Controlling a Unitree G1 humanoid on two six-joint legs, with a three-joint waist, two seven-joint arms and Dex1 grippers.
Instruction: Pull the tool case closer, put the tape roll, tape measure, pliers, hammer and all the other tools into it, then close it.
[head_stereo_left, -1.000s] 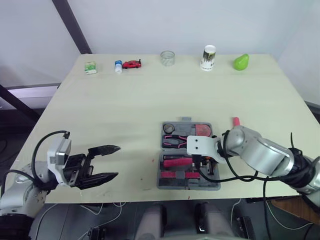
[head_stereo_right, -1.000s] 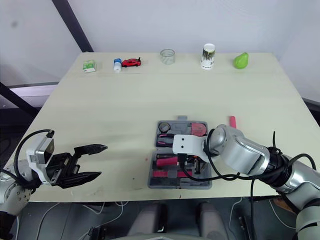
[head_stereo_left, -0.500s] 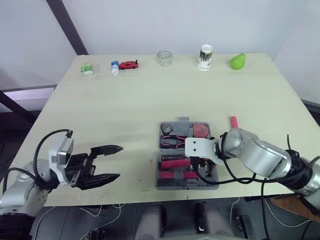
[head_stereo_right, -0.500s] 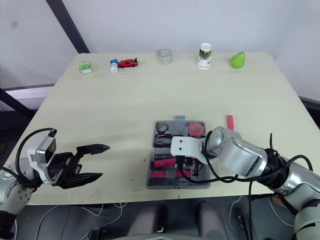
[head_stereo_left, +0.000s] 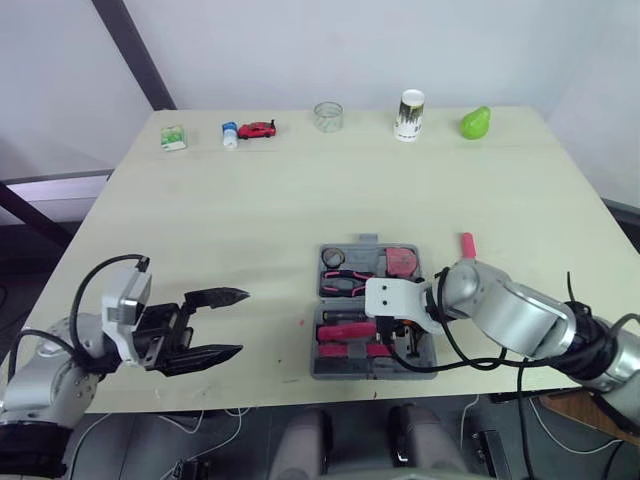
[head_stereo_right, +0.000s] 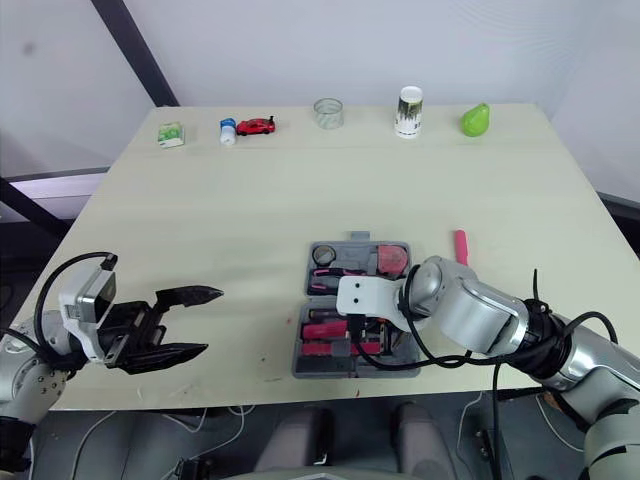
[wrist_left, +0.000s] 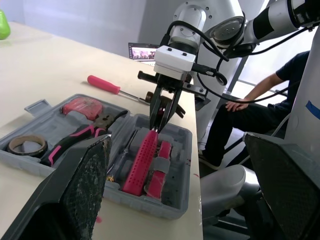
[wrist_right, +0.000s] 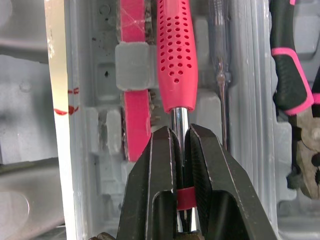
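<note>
Tool case (head_stereo_left: 330, 370) lies open and flat near the front edge of the pale table (head_stereo_left: 250, 220). The right gripper (wrist_right: 181, 132) hangs over the case's near half. Its black fingers (wrist_right: 205, 165) are clamped on the chrome shaft of a pink-handled tool (wrist_right: 177, 55), just past the end of the perforated grip. That tool rests in a moulded slot, between a strapped-down pink tool (wrist_right: 132, 100) and a slim clear screwdriver (wrist_right: 220, 75).

The far half of the case holds the tape roll (head_stereo_left: 334, 258) at its left and the pliers (head_stereo_left: 345, 285) just nearer the hinge. The red tape measure (head_stereo_left: 403, 261) sits at the right of that half. A pink screwdriver (head_stereo_left: 467, 243) lies on the table outside the case, just beside its far right corner.

The left gripper (head_stereo_left: 240, 321) hovers over the table's front left, well apart from the case. Its jaws are spread wide and hold nothing.

Along the back edge stand a green box (head_stereo_left: 173, 137), a small bottle (head_stereo_left: 230, 134), a red toy car (head_stereo_left: 259, 129), a glass (head_stereo_left: 328, 116), a paper cup (head_stereo_left: 409, 115) and a green pear (head_stereo_left: 476, 122). A person (wrist_left: 260, 100) sits beyond the table's near side.
</note>
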